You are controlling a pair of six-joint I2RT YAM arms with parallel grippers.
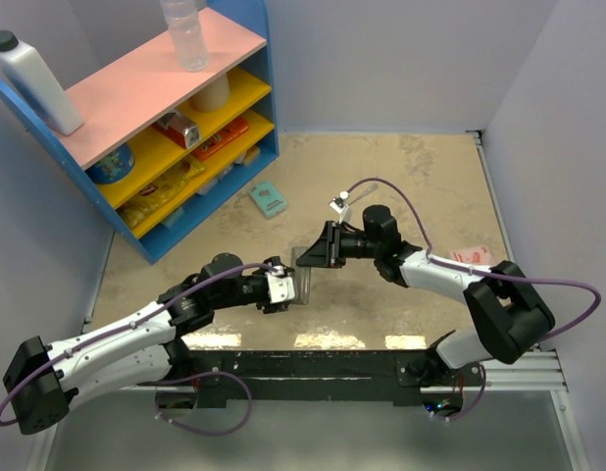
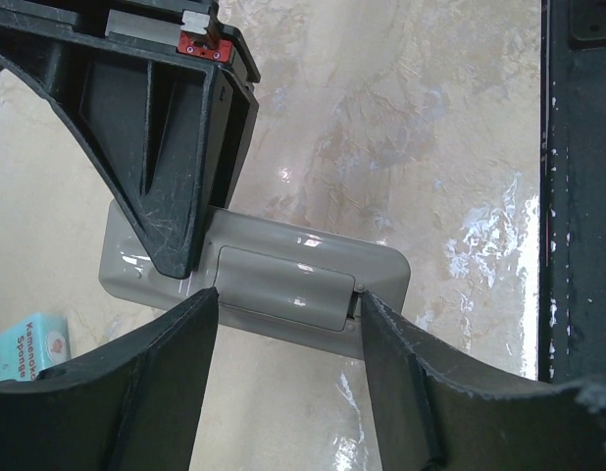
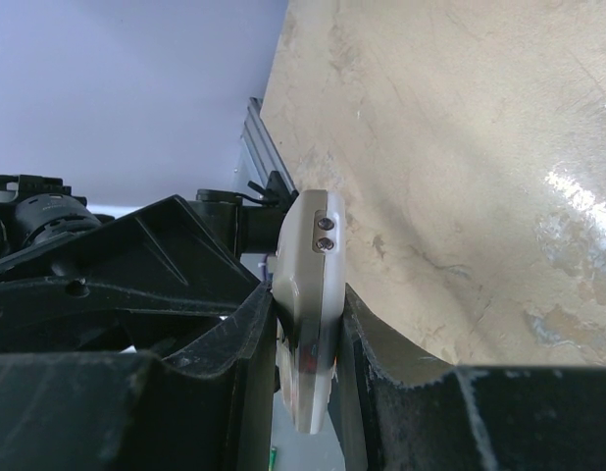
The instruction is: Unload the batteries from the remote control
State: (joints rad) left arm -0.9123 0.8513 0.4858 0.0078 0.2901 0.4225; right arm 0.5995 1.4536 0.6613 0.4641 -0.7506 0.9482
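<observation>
1. Up in the overhead view, the print on the packets in the blue shelf [image 1: 265, 98] is too small to read. A white bottle [image 1: 33, 78] and a clear bottle [image 1: 185, 34] stand on its pink top.
2. Same view, and a teal box [image 1: 269, 199] lies on the table [image 1: 411, 186] between the shelf and the arms. A pink packet [image 1: 473, 257] sits well apart, beside the right arm.
3. Mid-table, the left gripper [image 1: 286, 285] and the right gripper [image 1: 313, 257] meet, with the remote control [image 1: 305, 285] between them.
4. Over to the left wrist: the teal box's corner reads "Sponge", and the word above looks like "Kanenoko".
5. The right gripper's scuffed black finger covers the remote's left end, and a black rail [image 2: 578, 196] runs down the right edge.
6. The remote is pale grey and glossy, with rounded corners and a rectangular battery compartment [image 2: 283, 287] lying open on its face, batteries inside. The left fingers [image 2: 166, 373] stand apart, one tip at each end of that compartment. I cannot tell whether they squeeze it.
7. Now the right wrist: the remote shows edge-on and slim, with two small screws [image 3: 326, 234] in its end. The right fingers [image 3: 259, 334] pinch its two flat faces, and the left gripper's dark bulk sits just beside it.
</observation>
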